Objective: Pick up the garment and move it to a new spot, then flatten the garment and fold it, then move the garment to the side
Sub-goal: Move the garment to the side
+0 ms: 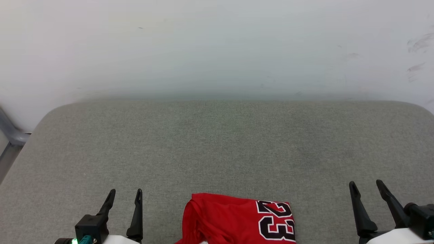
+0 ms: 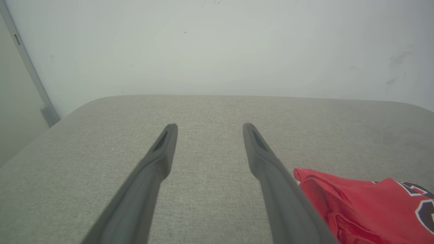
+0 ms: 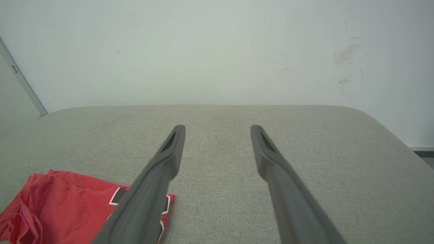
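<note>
The garment (image 1: 234,220) is a red shirt with dark, white-outlined numbers, lying bunched at the near middle edge of the grey padded surface (image 1: 217,145). Its lower part runs off the bottom of the head view. My left gripper (image 1: 123,197) stands open to its left, fingers apart with nothing between them. My right gripper (image 1: 368,188) stands open well to its right, also with nothing in it. In the left wrist view the garment (image 2: 366,206) lies at the lower right beside my left gripper (image 2: 209,130). In the right wrist view the garment (image 3: 64,206) lies at the lower left, partly behind a finger of my right gripper (image 3: 217,132).
A pale wall (image 1: 217,44) with scuff marks at the right rises behind the surface's far edge. A grey metal bar (image 1: 10,134) stands at the left past the surface's rounded corner. Grey surface stretches bare ahead of both grippers.
</note>
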`<state>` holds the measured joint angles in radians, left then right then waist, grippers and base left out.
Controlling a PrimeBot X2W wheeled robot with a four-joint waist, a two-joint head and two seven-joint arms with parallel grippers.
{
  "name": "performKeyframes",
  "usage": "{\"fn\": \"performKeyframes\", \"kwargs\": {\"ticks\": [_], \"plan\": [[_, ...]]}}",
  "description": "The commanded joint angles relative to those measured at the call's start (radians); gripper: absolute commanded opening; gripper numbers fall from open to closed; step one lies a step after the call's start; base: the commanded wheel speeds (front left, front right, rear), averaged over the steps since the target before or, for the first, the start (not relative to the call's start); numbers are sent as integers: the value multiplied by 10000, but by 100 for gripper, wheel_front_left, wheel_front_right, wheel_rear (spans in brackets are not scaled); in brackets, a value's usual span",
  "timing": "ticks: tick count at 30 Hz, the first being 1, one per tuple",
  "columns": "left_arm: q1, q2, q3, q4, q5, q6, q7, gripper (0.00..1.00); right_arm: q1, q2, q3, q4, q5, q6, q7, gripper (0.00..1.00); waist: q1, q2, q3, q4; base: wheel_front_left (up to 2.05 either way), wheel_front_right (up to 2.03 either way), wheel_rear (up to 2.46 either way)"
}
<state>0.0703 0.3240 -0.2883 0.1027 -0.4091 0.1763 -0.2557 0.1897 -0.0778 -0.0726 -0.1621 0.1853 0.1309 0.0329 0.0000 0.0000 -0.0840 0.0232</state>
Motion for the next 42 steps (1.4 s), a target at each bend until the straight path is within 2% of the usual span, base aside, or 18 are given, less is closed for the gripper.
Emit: {"fn": "performKeyframes", "kwargs": {"ticks": [1,9,16,21,28,33,40,41,42], "plan": [[-41,37,-24,1,39,34,-45,100,104,60,-46,-74,25,-4,37,100,0,0,21,3,0,0,0],[-318,59,-30,-51,98,22,-53,100,192,-38,-561,76,187,-4,820,100,0,0,174,163,0,0,0],[-733,36,-45,-223,215,-65,-78,100,143,-702,-918,878,1623,-4,2914,100,0,0,538,497,0,0,0],[-1057,-61,-101,-436,299,-131,-86,100,-60,-890,-936,1392,2818,-3,4528,100,0,0,992,843,0,0,0],[-1502,-285,10,-443,387,-305,-109,100,-524,-882,377,1730,3970,-3,5954,100,0,0,1679,1205,0,0,0],[-1662,-464,137,-436,504,-425,-111,100,-874,-878,1257,2134,4944,-3,6164,100,0,0,1936,1379,0,0,0],[-1799,-679,345,-367,678,-661,-113,100,-1291,-872,1841,3166,5449,-10,6496,100,0,0,2245,1520,0,0,0],[-1798,-705,375,-338,711,-689,-113,100,-1333,-865,1888,3310,5485,-10,6551,60,0,0,2266,1533,0,0,0],[-1798,-705,375,-338,711,-689,-113,100,-1333,-865,1888,3310,5485,-10,6551,60,0,0,2266,1533,0,0,0]]}}
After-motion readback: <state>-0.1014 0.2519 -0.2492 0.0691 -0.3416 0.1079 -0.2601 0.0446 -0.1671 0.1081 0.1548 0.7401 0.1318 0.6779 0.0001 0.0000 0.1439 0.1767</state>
